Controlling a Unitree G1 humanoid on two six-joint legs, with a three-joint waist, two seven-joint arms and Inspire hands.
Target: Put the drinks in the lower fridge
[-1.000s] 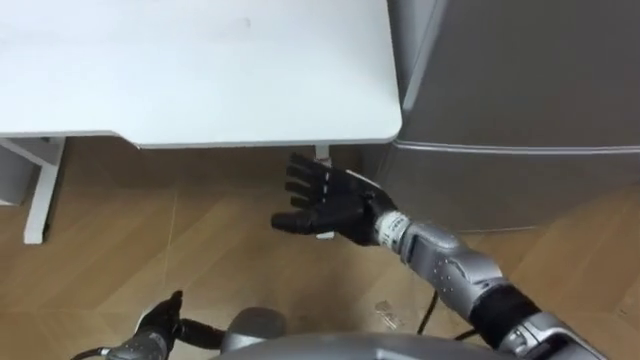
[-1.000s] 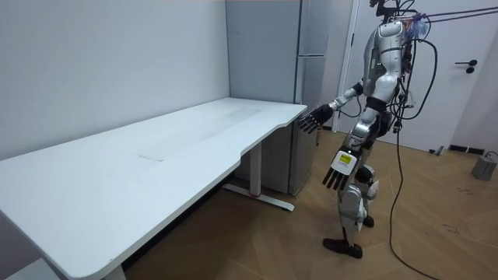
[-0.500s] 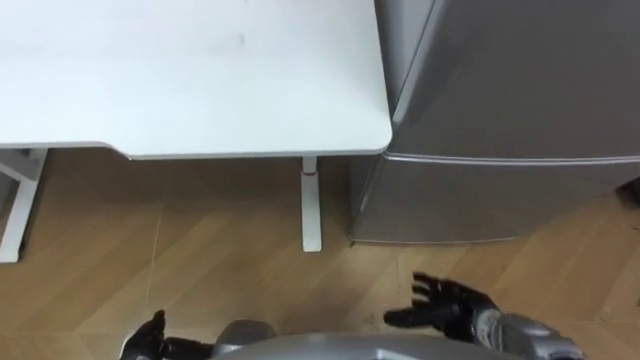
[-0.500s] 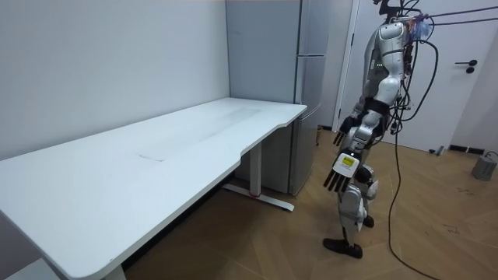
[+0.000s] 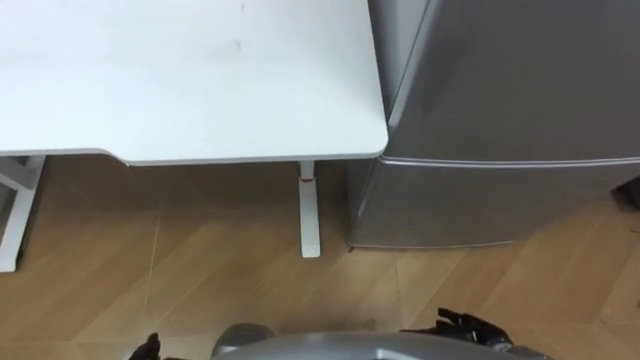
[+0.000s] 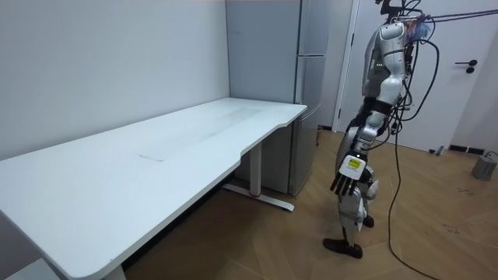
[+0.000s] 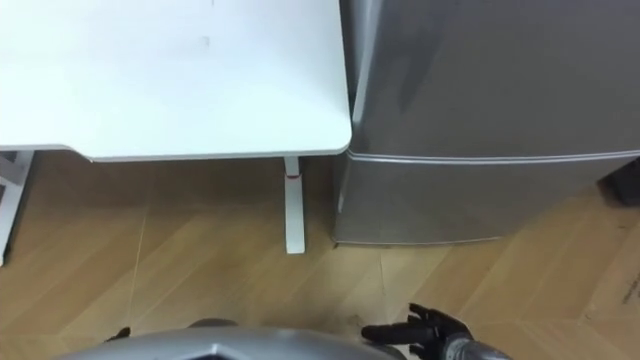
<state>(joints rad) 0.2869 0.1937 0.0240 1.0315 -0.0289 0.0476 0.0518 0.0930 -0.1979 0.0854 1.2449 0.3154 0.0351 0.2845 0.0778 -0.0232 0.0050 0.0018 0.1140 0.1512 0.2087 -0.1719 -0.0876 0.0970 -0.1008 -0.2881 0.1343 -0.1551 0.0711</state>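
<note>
The right hand (image 7: 418, 328) shows at the bottom edge of the eye views, right of centre. Its dark fingers are spread and relaxed and hold nothing. The left hand (image 6: 346, 175) hangs at the robot's side in the room view, right of centre, with its fingers straight and pointing down at the floor, also holding nothing; a sliver of it shows at the bottom left of the left eye view.

The fridge (image 5: 520, 90) takes up the upper right of the eye views. A seam runs across its grey front, and the lower door (image 5: 490, 200) beneath that seam is closed. The white table (image 5: 200, 80) fills the upper left, its rounded corner just beside the fridge's side. One white table leg (image 5: 308, 210) comes down to the wooden floor (image 5: 200, 280) near the middle.

In the room view the robot stands upright on the wooden floor, near the fridge and the table's far corner, facing the room view's left.
</note>
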